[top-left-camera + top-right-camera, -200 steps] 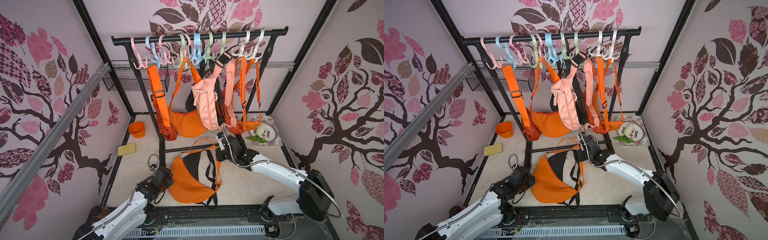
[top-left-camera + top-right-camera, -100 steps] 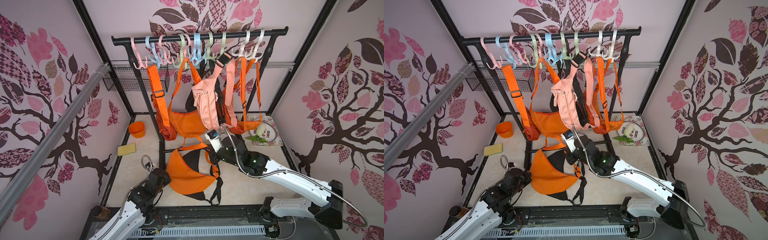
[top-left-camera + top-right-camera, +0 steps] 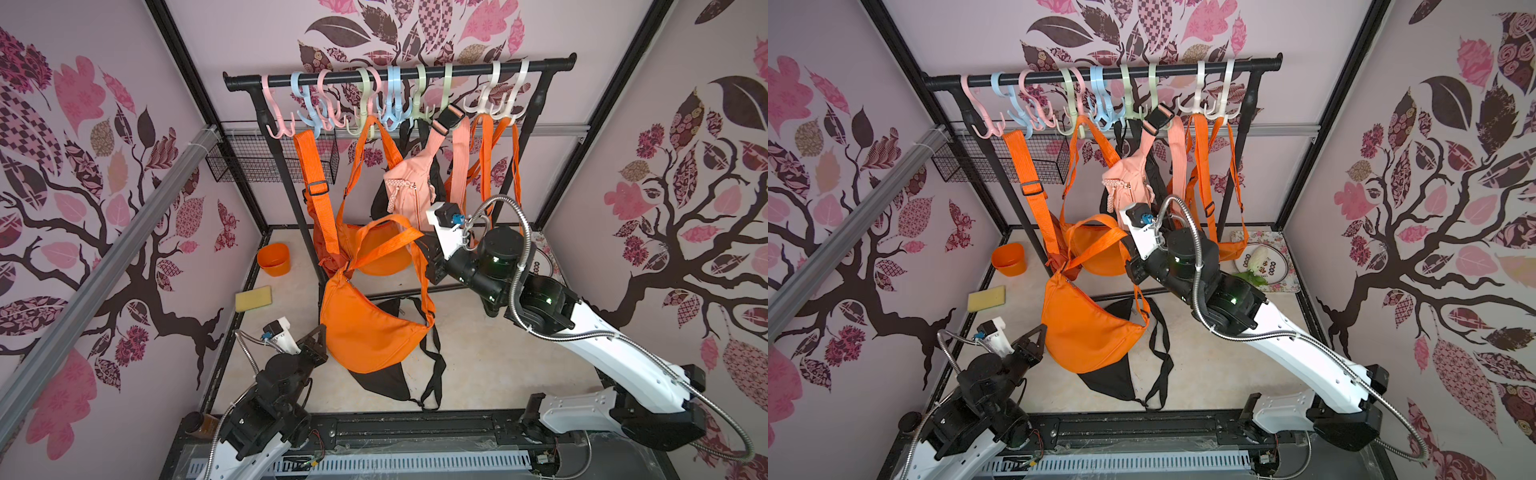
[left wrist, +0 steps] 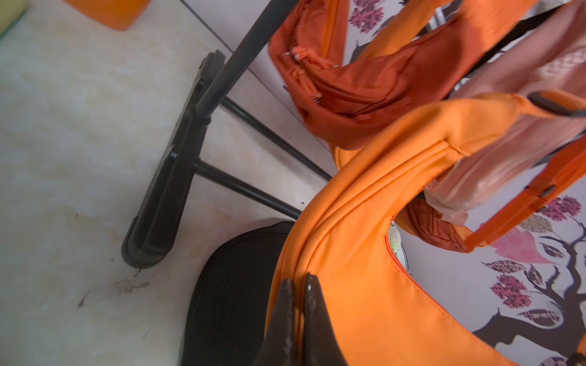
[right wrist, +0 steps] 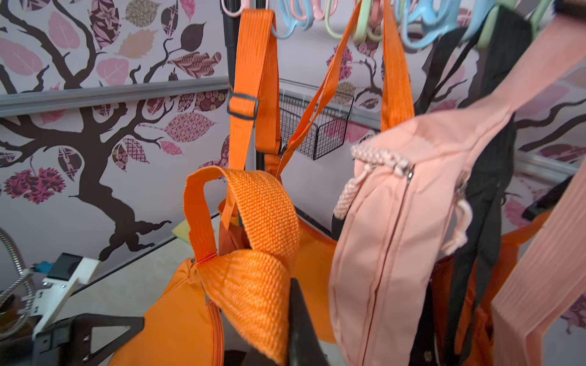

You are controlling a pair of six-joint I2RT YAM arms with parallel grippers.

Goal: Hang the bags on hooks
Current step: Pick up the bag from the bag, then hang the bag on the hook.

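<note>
The orange bag (image 3: 365, 328) (image 3: 1088, 328) hangs in the air in front of the rack, above a black bag (image 3: 386, 382) that lies on the floor. My right gripper (image 3: 428, 266) (image 5: 285, 332) is shut on its orange strap (image 5: 253, 221), which loops up beside the hanging bags. My left gripper (image 3: 320, 334) (image 4: 298, 282) is shut at the bag's lower left edge, with the seam (image 4: 333, 228) running in between its tips. Pastel hooks (image 3: 390, 95) line the black rail (image 3: 548, 62) high above. The pink hook (image 3: 276, 124) at the rail's left end is bare.
Several bags hang from the hooks: orange ones (image 3: 320, 199) and a pink one (image 3: 409, 191) close to my right wrist. An orange cup (image 3: 274, 259), a yellow sponge (image 3: 253, 298) and a flowered plate (image 3: 1264, 266) sit around the rack's base (image 4: 165, 196), and a wire basket hangs on the back wall.
My right arm has lifted the orange bag by its strap off the floor and up toward the rack. My left gripper has shut at the bag's edge.
</note>
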